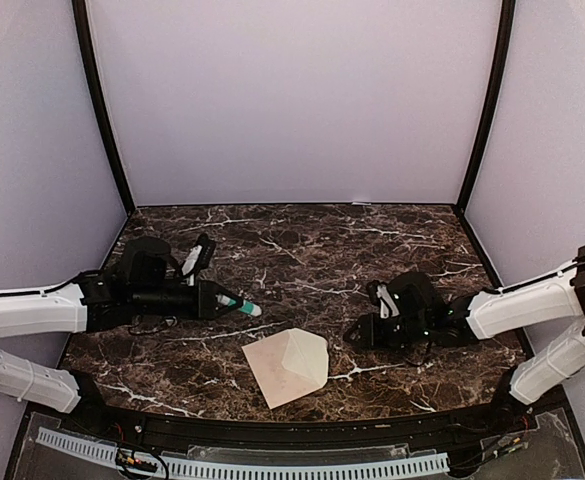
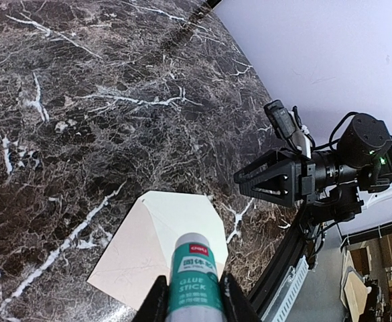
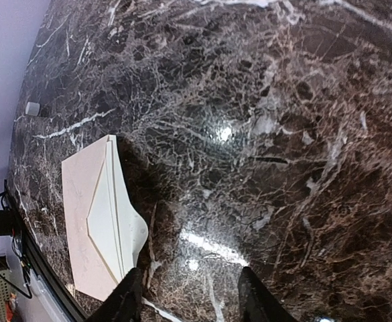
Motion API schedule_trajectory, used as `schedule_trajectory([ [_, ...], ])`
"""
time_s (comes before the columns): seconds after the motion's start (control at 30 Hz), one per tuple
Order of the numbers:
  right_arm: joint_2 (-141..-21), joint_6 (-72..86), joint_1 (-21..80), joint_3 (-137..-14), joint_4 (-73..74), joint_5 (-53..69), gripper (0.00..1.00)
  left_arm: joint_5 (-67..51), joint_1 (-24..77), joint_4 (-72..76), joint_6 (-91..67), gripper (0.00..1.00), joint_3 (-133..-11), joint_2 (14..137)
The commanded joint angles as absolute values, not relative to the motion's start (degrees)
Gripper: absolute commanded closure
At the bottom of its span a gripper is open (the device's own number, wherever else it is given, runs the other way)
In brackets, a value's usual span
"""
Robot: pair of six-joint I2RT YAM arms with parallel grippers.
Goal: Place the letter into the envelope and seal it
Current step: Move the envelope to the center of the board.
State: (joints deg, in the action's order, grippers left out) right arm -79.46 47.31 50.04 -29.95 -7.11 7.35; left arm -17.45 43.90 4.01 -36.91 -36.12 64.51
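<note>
**Status.** No separate letter is visible anywhere on the table (image 1: pixel 322 250); only the envelope (image 1: pixel 275 378) lies there. Judged from this, the letter is probably already inside, though the contents cannot be confirmed. Sealing is not done. In the right wrist view the flap (image 3: pixel 118 225) stands partly raised off the envelope body instead of lying pressed flat. The steps left appear to be: apply glue, fold the flap down, press it shut.

**Location.** In the top view the envelope lies at 6 o'clock from the table centre, near the front edge and between the two arms.

**Orientation.** The fold line, taken as the long axis, runs roughly from 11 o'clock to 5 o'clock. The flap tip points toward about 3 o'clock, and the closed bottom edge faces 9 o'clock.

**Left gripper** (image 1: pixel 222 299). It is clamped on a glue stick (image 1: pixel 240 305), held by the barrel. The pale tip aims toward 4 o'clock, near the envelope's 11 o'clock corner but apart from it.

**Right gripper** (image 1: pixel 364 330). Its fingers stand apart with nothing between them. It sits at 3 o'clock from the envelope, near it and not touching.
</note>
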Motion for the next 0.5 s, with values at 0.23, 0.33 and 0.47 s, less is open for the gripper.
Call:
schedule_trajectory([
  [0.23, -89.2, 47.8, 49.7, -31.6, -22.0, 19.7, 0.4, -21.3, 43.2, 15.4, -41.8, 1.0, -28.5, 65.5],
  [0.33, -91.8, 48.1, 50.8, -32.2, -24.4, 22.1, 0.33, -21.2, 43.2, 16.0, -41.9, 1.0, -28.3, 66.0],
  [0.47, -94.9, 48.6, 52.5, -33.3, -26.8, 24.2, 0.29, -21.0, 43.2, 16.2, -41.8, 1.0, -27.7, 67.5],
])
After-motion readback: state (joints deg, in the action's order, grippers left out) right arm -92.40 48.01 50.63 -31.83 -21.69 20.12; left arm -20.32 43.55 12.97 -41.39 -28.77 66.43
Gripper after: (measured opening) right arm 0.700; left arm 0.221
